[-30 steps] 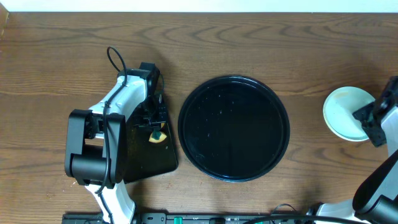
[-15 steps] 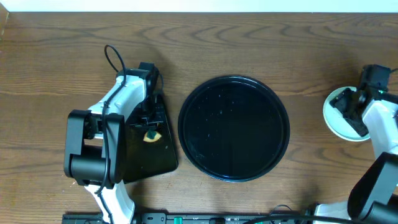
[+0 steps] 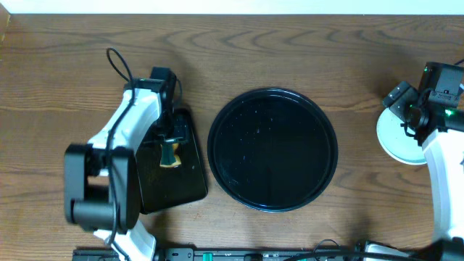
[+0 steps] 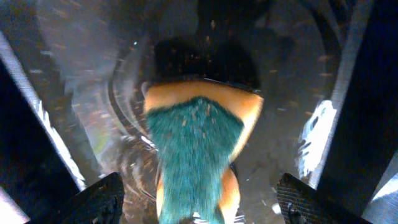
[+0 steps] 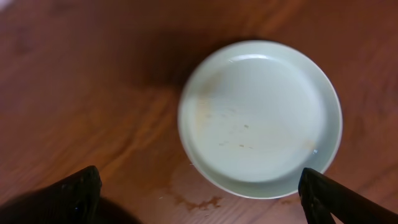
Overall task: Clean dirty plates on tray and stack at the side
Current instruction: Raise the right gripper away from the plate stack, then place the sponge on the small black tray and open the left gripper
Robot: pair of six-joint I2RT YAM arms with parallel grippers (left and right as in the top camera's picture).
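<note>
Right claw (image 5: 199, 198) spread, empty, above plates (image 5: 261, 118), apart.

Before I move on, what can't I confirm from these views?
Plate count: the right wrist view shows only the top plate from above; overhead, the right arm covers its edge.
Sponge: its near end runs off the left wrist view's bottom edge.
Rectangular tray: overhead, the left arm hides its left part.

Pale plate (image 5: 261, 118), possibly stacked, near tray (image 3: 272, 148)
</note>
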